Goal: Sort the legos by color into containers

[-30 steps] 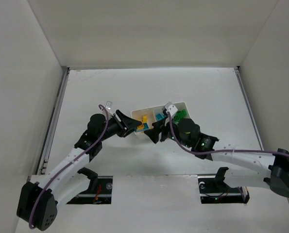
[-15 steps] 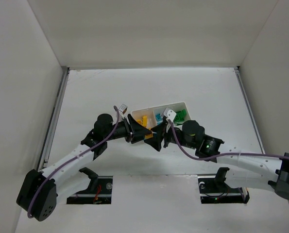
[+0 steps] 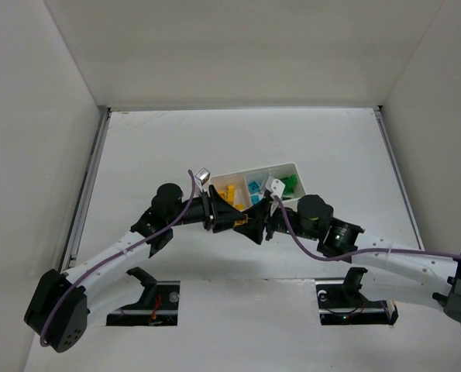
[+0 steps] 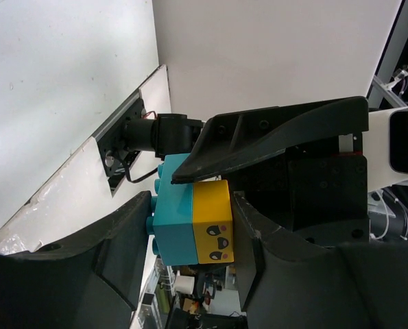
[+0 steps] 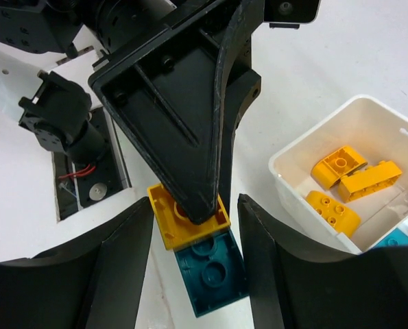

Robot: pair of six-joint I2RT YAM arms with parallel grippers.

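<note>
Yellow-and-teal legos (image 4: 193,229) in the left hand (image 4: 192,203) sit partly behind fingers (image 5: 190,123).

Item: yellow-and-cyan bricks (image 5: 200,257), which we found mostly hidden from above between left gripper (image 3: 227,218) and right gripper (image 3: 252,226). Item: tray (image 5: 296,195), cropped at the right wrist view's edge.

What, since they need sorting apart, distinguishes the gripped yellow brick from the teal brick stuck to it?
The yellow brick bears a printed face; the teal brick looks plain. The teal brick shows studs; the yellow brick shows none. Both are joined, clamped in the left gripper.
</note>
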